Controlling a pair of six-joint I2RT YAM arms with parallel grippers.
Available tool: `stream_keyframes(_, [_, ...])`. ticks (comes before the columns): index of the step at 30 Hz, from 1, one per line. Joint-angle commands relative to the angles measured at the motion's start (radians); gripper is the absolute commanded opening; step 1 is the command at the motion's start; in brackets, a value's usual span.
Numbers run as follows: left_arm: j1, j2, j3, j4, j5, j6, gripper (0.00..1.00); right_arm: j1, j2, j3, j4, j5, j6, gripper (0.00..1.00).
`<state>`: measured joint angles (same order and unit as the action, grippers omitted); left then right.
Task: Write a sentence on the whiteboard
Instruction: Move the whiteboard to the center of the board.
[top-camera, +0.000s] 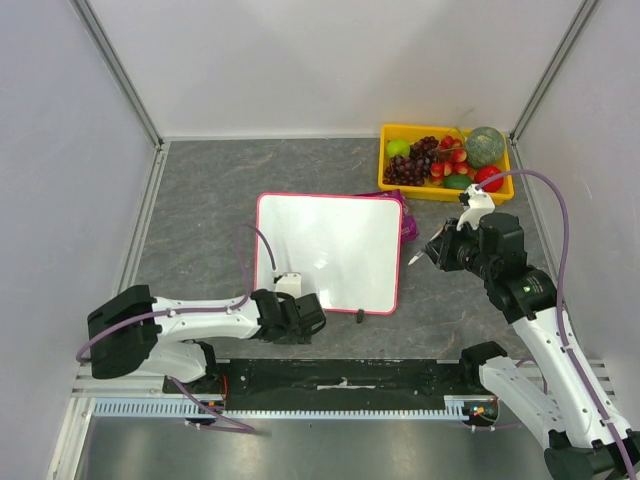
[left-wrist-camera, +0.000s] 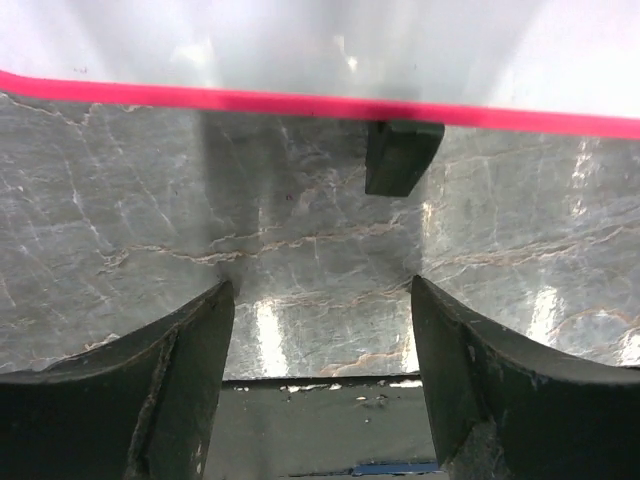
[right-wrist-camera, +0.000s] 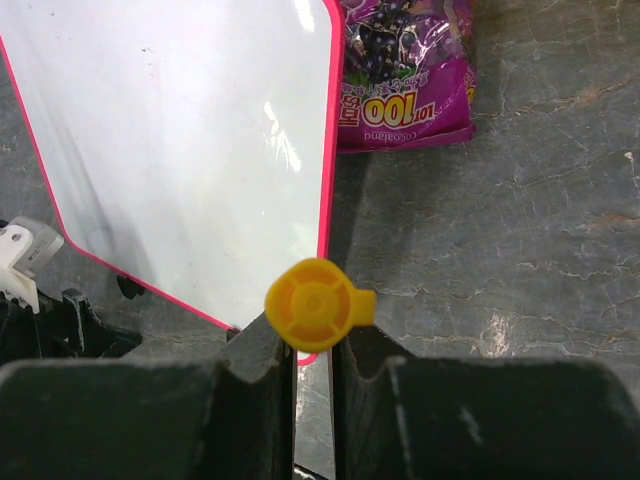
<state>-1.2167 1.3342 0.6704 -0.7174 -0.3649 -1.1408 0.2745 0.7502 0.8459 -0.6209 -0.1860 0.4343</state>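
Writing not begun: board blank, marker gripped

The board (top-camera: 330, 250) is laid flat on the surface (top-camera: 200, 200), mid-scene, between the two arms. Its white face is seen bare in the top and right wrist views; no writing is visible on it, only glare. The whole sentence is judged left to do.

The marker (right-wrist-camera: 315, 303) is clamped in the right end effector (right-wrist-camera: 313, 345), whose jaws are closed tight on the barrel, with the yellow butt end turned to the wrist camera. That end effector is held just off the board's right edge, about level with its middle, with the tip pointed toward the board but not on it. Whether the tip is capped cannot be told; it is too small in the top view.

The left end effector (left-wrist-camera: 320, 288) is spread wide with nothing between its fingers. It is moving at the board's near edge, just short of the pink frame and a black foot (left-wrist-camera: 400, 155), apart from both. The board is judged not yet braced.

A purple bag (right-wrist-camera: 405, 80) is tucked at the board's far right corner, and a yellow fruit tray (top-camera: 383, 160) is set beyond.
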Motion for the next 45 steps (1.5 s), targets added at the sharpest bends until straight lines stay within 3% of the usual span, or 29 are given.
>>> stream_keyframes(1, [0.049, 0.013, -0.038, 0.143, -0.037, 0.039, 0.74, -0.004, 0.000, 0.018, 0.046, -0.010, -0.005, 0.00])
stream_keyframes(11, [0.134, 0.083, -0.028, 0.228, -0.080, 0.164, 0.56, -0.003, 0.012, 0.016, 0.058, -0.018, -0.009, 0.00])
stream_keyframes(19, [0.122, 0.149, -0.005, 0.259, -0.062, 0.184, 0.11, -0.003, 0.006, 0.013, 0.061, -0.018, -0.014, 0.00])
stream_keyframes(22, [0.105, 0.161, 0.009, 0.242, -0.063, 0.173, 0.02, -0.003, -0.002, 0.012, 0.059, -0.023, -0.014, 0.00])
stream_keyframes(34, [-0.055, 0.183, 0.050, 0.135, -0.043, -0.036, 0.02, -0.004, -0.034, 0.015, 0.058, -0.035, 0.003, 0.00])
stream_keyframes(45, [-0.190, 0.313, 0.169, -0.011, -0.016, -0.241, 0.02, -0.003, -0.051, 0.013, 0.053, -0.043, 0.004, 0.00])
